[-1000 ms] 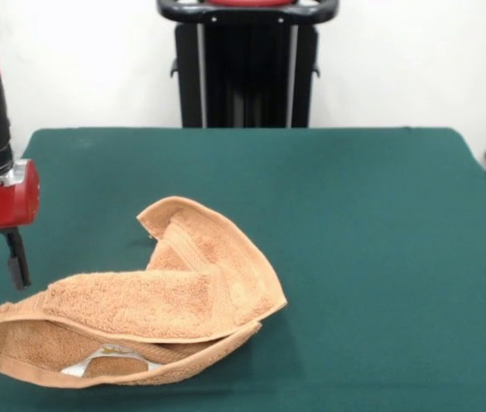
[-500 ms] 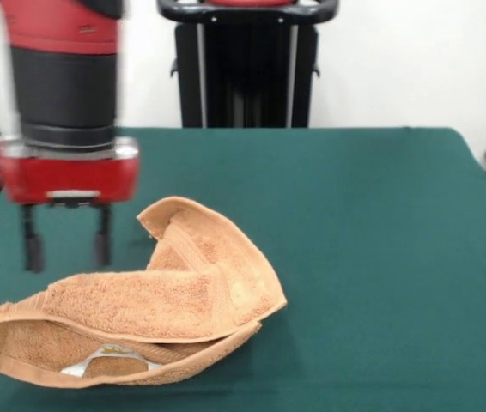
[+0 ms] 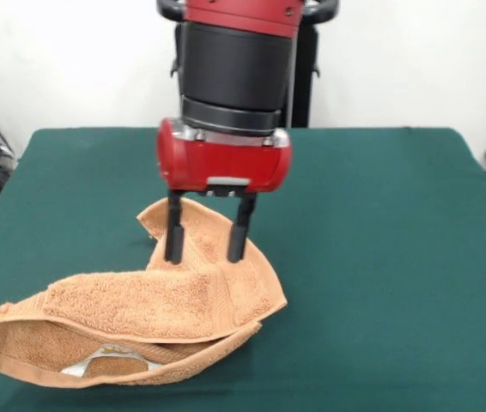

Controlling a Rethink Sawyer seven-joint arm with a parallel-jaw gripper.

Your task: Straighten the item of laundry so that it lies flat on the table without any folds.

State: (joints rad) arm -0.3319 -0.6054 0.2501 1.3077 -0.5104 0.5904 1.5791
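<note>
Reaching for a grab looks like the step now: the gripper (image 3: 205,257) hangs over the towel (image 3: 140,300), its two fingers (image 3: 173,240) spread apart and holding nothing. They may already touch the cloth; it is hard to tell. The one towel lies folded over itself near the front left of the one green table (image 3: 380,257). Next, I think, the fingers must pinch the top fold and pull it open

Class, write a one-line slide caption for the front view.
Open hand poised over the raised upper flap of a folded orange towel on a green table.
</note>
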